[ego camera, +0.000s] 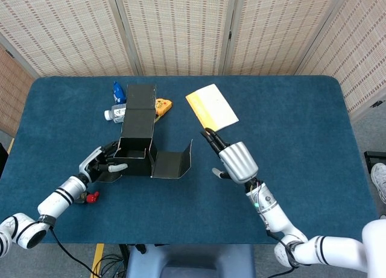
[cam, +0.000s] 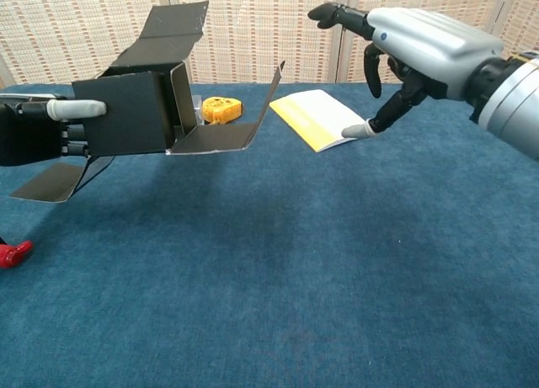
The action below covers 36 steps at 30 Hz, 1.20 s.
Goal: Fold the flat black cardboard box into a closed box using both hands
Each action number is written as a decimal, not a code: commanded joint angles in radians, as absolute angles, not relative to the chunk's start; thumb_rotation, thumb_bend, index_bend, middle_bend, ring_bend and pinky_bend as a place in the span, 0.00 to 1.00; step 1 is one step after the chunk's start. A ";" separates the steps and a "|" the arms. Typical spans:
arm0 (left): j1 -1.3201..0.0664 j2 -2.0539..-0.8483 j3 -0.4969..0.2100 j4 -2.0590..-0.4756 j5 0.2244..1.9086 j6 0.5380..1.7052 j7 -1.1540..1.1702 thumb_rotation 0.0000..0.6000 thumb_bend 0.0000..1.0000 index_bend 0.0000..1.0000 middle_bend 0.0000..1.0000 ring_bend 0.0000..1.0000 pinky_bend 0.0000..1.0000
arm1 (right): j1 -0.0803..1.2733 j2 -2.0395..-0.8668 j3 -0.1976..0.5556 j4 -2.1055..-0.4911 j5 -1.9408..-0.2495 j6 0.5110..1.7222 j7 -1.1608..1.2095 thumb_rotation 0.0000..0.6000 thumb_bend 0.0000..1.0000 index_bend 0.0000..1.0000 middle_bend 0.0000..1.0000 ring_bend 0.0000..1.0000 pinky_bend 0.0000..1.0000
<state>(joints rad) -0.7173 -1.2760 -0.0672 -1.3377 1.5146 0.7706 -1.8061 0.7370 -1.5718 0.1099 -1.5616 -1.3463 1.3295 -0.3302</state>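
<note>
The black cardboard box (ego camera: 137, 151) (cam: 126, 112) is partly folded, an open cube with flaps spread out. It is lifted off the blue table. My left hand (ego camera: 101, 161) (cam: 42, 129) grips its left wall, thumb lying on the front face. One long flap (cam: 175, 33) sticks up and back, another flap (ego camera: 174, 162) (cam: 227, 127) juts toward the right with its end bent up. My right hand (ego camera: 234, 159) (cam: 413, 47) hovers apart from the box, to its right, fingers spread and holding nothing.
A yellow-edged booklet (ego camera: 211, 108) (cam: 324, 117) lies behind my right hand. A yellow tape measure (ego camera: 160, 104) (cam: 221, 109) and a clear bottle with white cap (ego camera: 117, 104) sit behind the box. A small red object (ego camera: 91, 197) (cam: 12, 253) lies near my left wrist.
</note>
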 commanded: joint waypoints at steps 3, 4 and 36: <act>-0.731 -1.247 -0.068 -1.368 1.525 0.774 -1.843 1.00 0.09 0.26 0.32 0.62 0.62 | 0.736 -1.739 0.157 -1.418 -1.417 1.390 -0.316 1.00 0.00 0.00 0.06 0.60 0.86; -0.732 -1.243 -0.070 -1.376 1.521 0.773 -1.851 1.00 0.09 0.26 0.32 0.63 0.62 | 0.740 -1.759 0.162 -1.405 -1.424 1.393 -0.313 1.00 0.00 0.00 0.05 0.59 0.86; -0.741 -1.239 -0.046 -1.444 1.532 0.788 -1.652 1.00 0.09 0.25 0.32 0.63 0.62 | 0.872 -2.008 0.295 -1.092 -1.585 1.437 -0.244 1.00 0.00 0.00 0.08 0.56 0.87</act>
